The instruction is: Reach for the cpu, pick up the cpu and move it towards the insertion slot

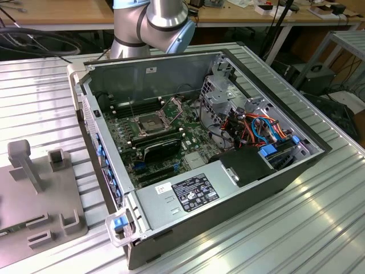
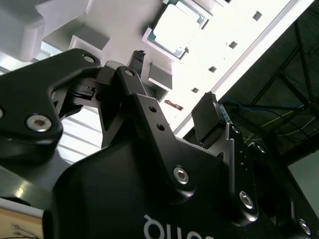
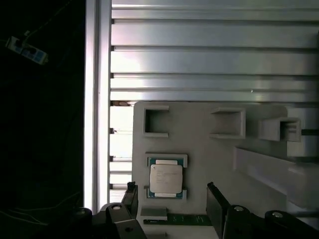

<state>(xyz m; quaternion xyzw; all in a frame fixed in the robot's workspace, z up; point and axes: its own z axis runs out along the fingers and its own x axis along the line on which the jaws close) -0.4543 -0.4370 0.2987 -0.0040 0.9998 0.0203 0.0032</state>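
Hovering above the grey fixture plate (image 3: 209, 164), the gripper (image 3: 170, 191) has its jaws spread wide and holding nothing. In both wrist views the cpu (image 3: 166, 178) lies flat in its nest on that plate, silvery face up, seated between two small brackets (image 3: 167, 159). It sits ahead of the jaws and roughly centred between the fingers (image 3: 217, 204), clearly apart from them. The chip is square, so no long axis matters. Its two bracket-free edges face the two fingers, which looks like the way in for a grip. In the exterior view the insertion slot (image 1: 149, 123) sits left of frame centre on the green motherboard (image 1: 171, 140), inside the open computer case (image 1: 148, 71) on the ribbed surface (image 1: 274, 228).
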